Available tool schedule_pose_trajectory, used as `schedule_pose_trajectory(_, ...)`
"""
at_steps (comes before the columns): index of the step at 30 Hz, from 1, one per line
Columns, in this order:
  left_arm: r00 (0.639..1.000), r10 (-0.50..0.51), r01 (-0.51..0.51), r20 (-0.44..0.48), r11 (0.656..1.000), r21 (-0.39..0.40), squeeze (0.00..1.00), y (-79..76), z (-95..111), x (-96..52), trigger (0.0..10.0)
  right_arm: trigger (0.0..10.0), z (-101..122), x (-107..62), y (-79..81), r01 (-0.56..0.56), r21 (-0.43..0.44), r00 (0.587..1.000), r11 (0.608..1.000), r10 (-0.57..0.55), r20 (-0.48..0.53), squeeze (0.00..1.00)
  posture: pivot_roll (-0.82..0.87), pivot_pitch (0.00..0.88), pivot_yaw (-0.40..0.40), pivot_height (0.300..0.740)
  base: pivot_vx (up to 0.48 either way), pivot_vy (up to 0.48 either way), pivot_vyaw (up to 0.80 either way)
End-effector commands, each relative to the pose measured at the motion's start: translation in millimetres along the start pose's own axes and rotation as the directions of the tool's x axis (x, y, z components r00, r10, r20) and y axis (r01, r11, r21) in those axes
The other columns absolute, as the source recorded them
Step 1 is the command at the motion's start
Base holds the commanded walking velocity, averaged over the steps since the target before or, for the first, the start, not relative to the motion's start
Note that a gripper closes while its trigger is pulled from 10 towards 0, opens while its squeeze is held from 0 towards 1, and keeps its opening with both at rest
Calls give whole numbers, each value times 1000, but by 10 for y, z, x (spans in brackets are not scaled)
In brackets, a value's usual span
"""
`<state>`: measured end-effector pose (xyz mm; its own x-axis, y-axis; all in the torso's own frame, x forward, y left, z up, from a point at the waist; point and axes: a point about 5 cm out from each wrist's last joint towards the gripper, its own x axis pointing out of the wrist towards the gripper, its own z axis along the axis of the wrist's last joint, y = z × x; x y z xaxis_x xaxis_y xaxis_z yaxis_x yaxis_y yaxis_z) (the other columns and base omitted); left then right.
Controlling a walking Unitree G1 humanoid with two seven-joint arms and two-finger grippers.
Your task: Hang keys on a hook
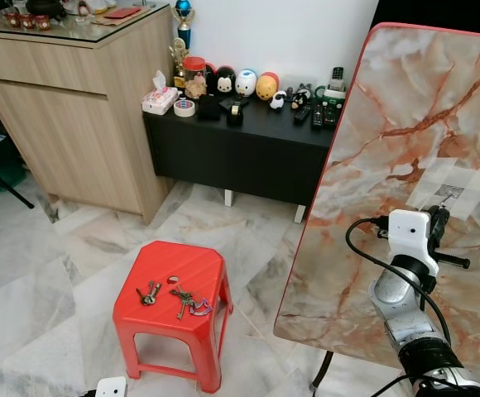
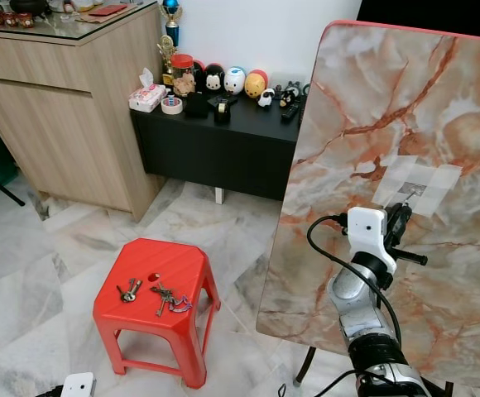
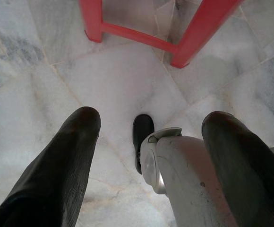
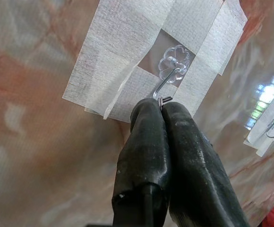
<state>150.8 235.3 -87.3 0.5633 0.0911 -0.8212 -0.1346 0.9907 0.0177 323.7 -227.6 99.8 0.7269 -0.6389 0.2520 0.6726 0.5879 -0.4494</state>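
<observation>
right now my right hand is raised at the tilted marble slab on the right of the frame, its two black fingers pressed together with a thin metal ring pinched at the tips. that ring sits right at the lower end of the clear hook, which is fixed to the slab under strips of white tape. i cannot tell whether the ring is over the hook or just touching it.

lower left of centre in the head view, the red stool stands on the marble floor with two bunches of keys lying on its seat, a small bunch to the left and the bigger one just beside it.

my left hand hangs low near the floor, fingers spread apart and holding nothing, with the stool's legs ahead of it.

behind the stool, a black cabinet carries small figurines and remotes, next to a wooden cabinet at upper left.
</observation>
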Motion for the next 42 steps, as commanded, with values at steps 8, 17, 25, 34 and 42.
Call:
schedule_pose_trajectory(8,1000,-2,2,-5,1000,-1,0,1,-18,-4,10000,10000,32,31,10,-27,53,1000,998,27,1,0,5,0,-66,740,0,0,0)
schedule_pose_trajectory(17,1000,-4,4,-5,1000,-2,0,-12,-19,-2,10000,10000,63,12,31,-36,88,999,995,36,5,1000,6,0,-66,740,0,0,0)
schedule_pose_trajectory(25,1000,-3,3,-5,1000,-2,0,-8,-26,-4,10000,10000,46,-24,52,-65,95,998,993,64,13,835,6,0,-66,740,0,0,0)
schedule_pose_trajectory(34,1000,-1,1,-5,1000,0,0,-1,-32,-8,10000,10000,-144,-334,123,-233,162,972,959,233,15,0,5,0,-75,740,0,0,0)
schedule_pose_trajectory(42,1000,2,-2,-4,1000,5,0,6,-28,-8,10000,10000,-798,-932,212,-382,341,823,859,484,-296,0,3,0,-71,740,0,0,0)
